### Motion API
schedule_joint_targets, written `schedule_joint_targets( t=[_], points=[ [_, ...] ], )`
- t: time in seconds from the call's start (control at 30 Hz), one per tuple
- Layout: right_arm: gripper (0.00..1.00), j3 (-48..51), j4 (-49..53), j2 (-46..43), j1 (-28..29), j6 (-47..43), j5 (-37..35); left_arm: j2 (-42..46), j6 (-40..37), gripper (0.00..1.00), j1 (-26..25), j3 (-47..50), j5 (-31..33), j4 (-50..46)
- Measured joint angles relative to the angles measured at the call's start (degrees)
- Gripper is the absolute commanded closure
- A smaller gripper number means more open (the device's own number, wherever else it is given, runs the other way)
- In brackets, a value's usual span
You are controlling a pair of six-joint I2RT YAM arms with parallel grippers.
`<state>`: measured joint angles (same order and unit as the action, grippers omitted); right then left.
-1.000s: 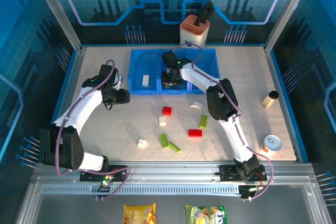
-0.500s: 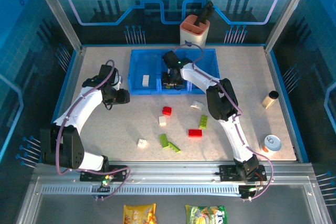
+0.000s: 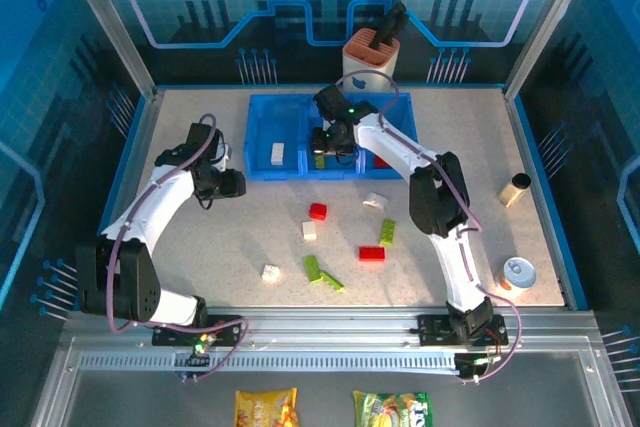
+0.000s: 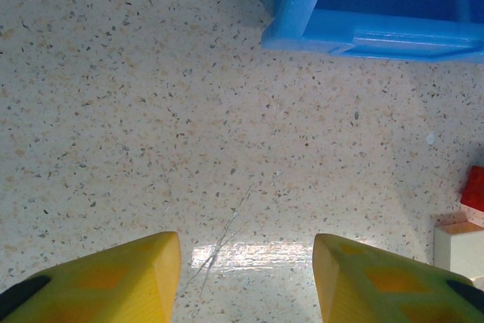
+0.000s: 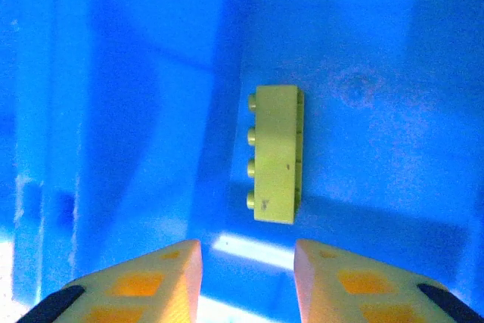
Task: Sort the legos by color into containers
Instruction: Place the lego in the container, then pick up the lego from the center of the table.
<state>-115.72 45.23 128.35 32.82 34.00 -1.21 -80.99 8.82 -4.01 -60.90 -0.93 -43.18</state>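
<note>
The blue tray (image 3: 262,137) lies at the back of the table with three compartments. Its left one holds a white brick (image 3: 277,153), the middle one a lime green brick (image 3: 319,160), the right one a red brick (image 3: 381,161). My right gripper (image 3: 335,139) hovers open over the middle compartment; in its wrist view the green brick (image 5: 277,154) lies loose on the tray floor (image 5: 378,73), just ahead of the open gripper (image 5: 246,255). My left gripper (image 3: 230,184) stands open over bare table (image 4: 246,262), left of the tray corner (image 4: 363,32). Several red, white and green bricks lie scattered around a red one (image 3: 318,211).
An orange-and-white cup (image 3: 371,59) with a black tool stands behind the tray. A tan cylinder (image 3: 515,189) and a round can (image 3: 518,272) sit at the right. A red brick (image 4: 475,187) and a white brick (image 4: 457,251) lie right of the left gripper.
The right gripper has drawn back and up from the middle compartment, and the green brick now lies uncovered on its floor. The left arm has stayed still.
</note>
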Motion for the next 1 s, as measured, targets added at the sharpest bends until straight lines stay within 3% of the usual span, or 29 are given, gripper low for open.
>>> schedule_joint_targets(
  t=[0.37, 0.67, 1.0],
  points=[
    [0.61, 12.74, 0.76, -11.34, 0.0, -1.09, -0.98, -0.5, -0.04, 0.49, 0.44, 0.0, 0.0, -0.02],
    [0.61, 25.64, 1.27, -23.15, 0.0, -1.51, -4.68, -0.5, -0.04, 0.49, 0.55, 0.0, -0.02, -0.02],
    [0.61, 38.32, 1.88, -30.49, 0.0, -1.6, -9.09, -0.61, -0.04, 0.49, 0.55, 0.0, -0.07, -0.02]
  ],
)
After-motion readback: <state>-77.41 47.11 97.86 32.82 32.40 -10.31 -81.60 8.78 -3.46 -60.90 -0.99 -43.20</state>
